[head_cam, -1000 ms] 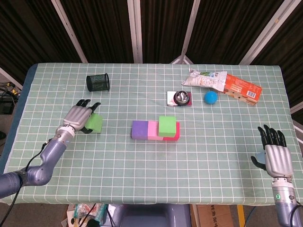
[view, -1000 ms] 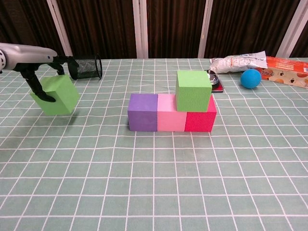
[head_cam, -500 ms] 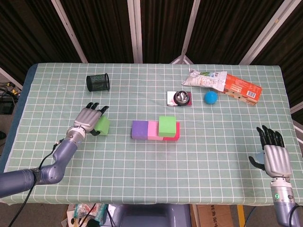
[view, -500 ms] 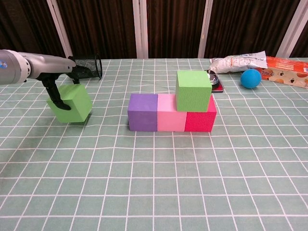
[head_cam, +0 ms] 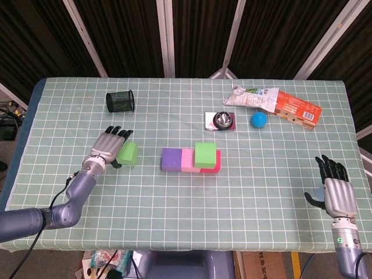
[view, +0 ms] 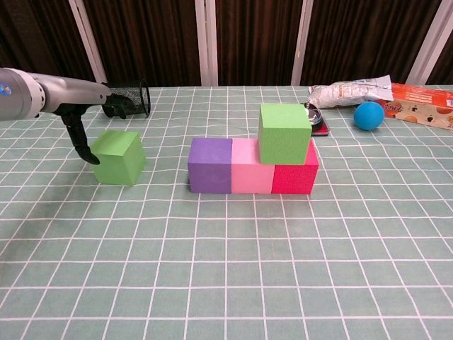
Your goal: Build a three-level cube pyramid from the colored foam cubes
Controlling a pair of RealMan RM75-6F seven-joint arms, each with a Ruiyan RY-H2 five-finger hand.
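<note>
The loose green cube (view: 119,157) sits on the counter (view: 226,269) left of the row, apart from the purple cube (view: 210,165) and slightly tilted or turned in the chest view. Being foam, it should be light and a little squashy, with matte faces that grip well; too hard a squeeze would dent it, and a light nudge could shift it. The best hold is probably across two opposite side faces, about mid-height, keeping the bottom free for setting down.

The left hand (head_cam: 110,147) is at its left side with fingers open; it no longer pinches the cube.

The row runs purple, pink (view: 251,166), red (view: 295,177), touching, with a second green cube (view: 284,133) on top over the pink-red seam.

The right hand (head_cam: 335,189) hangs well apart, fingers spread, holding nothing.
</note>
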